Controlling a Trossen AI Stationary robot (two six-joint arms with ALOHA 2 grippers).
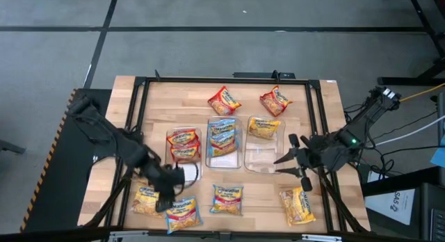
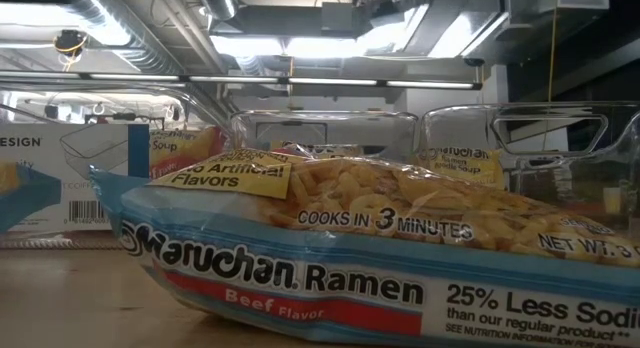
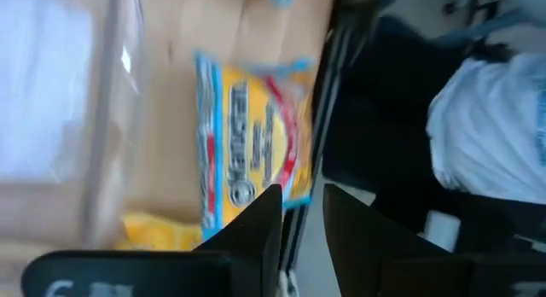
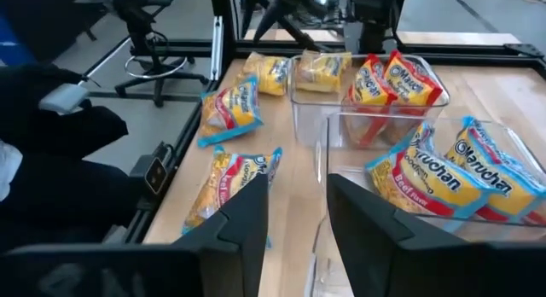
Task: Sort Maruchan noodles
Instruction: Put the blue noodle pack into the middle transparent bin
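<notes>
We are hovering the left pincer (image 1: 169, 193), parted and empty, above a blue Maruchan packet (image 1: 182, 213); light, crinkly, slippery, so pinching its edge seems best.

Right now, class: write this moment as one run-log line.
left pincer: open, above near-edge packets | right pincer: open, beside right bin | three bins: red, blue, yellow packets | seven packets loose

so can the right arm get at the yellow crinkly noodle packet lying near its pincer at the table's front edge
Probably yes: the right pincer is open, and the yellow crinkly noodle packet lies alone on bare wood, outside the bins.
</notes>
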